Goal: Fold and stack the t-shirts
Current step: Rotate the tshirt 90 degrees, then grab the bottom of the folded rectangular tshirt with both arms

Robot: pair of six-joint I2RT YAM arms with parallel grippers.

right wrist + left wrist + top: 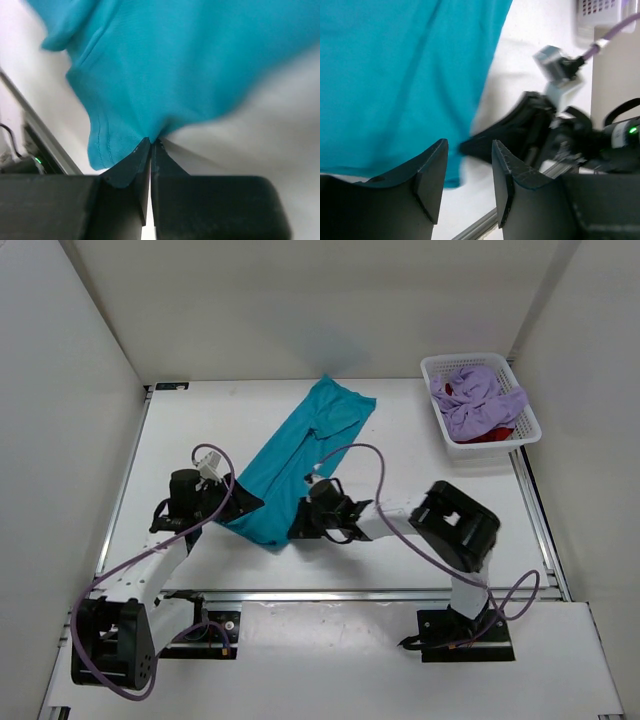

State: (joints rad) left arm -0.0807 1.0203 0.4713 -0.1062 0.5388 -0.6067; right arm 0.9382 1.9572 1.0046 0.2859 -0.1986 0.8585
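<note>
White table (200, 420), smooth and matte, with metal rail edges. All places below are given against the basket.

Teal trousers (300, 455) (395, 75) (200, 65): soft knit cloth lying on the table in a long slanted strip, well left of the basket. Its far end is level with the basket and its other end runs away from it toward the arms. There are soft creases along its length and a stitched hem shows in the right wrist view. The legs are hard to make out.

White basket (465, 358) (597, 15): rectangular plastic mesh with a flared rim. In the left wrist view it is cut off and blurred.

Lavender t-shirt (480, 400): crumpled heap filling the basket, shape unreadable.

Red t-shirt (492, 436): in the basket under the lavender one, only slivers showing.

Right gripper (298, 525) (510, 135) (151, 142): black tapered fingers at the teal strip's end farthest from the basket. They are pressed together, pinching a gathered fold of teal cloth near the hem. The far part of the right wrist view is smeared.

Left gripper (240, 502) (469, 145): black wedge fingers, farther from the basket than the right gripper, at the teal trousers' left edge. The jaws stand partly apart with nothing between them. Cloth and the right gripper's tip show beyond the gap.
</note>
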